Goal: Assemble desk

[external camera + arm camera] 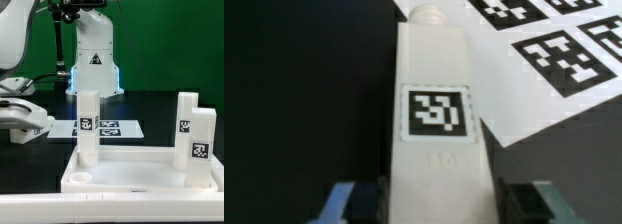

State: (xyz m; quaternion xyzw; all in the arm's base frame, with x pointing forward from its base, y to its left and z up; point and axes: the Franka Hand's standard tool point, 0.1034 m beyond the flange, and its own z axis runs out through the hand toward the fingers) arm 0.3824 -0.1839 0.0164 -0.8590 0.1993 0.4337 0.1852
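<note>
A white desk leg (438, 120) with a square tag lies on the black table, running lengthwise away from my gripper (438, 200). The fingers (345, 200) stand on either side of its near end, and their dark pads press against both of its sides. In the exterior view the gripper (28, 122) is low at the left, and the leg it holds is partly visible there. The desk top (130, 175) lies at the front. One leg (88, 125) stands upright at its left corner. Two more legs (186, 118) (201, 138) stand at its right side.
The marker board (108, 127) lies flat behind the desk top; in the wrist view this marker board (553, 50) sits just beyond the lying leg. The arm's white base (95, 55) stands at the back. A white table edge runs along the front.
</note>
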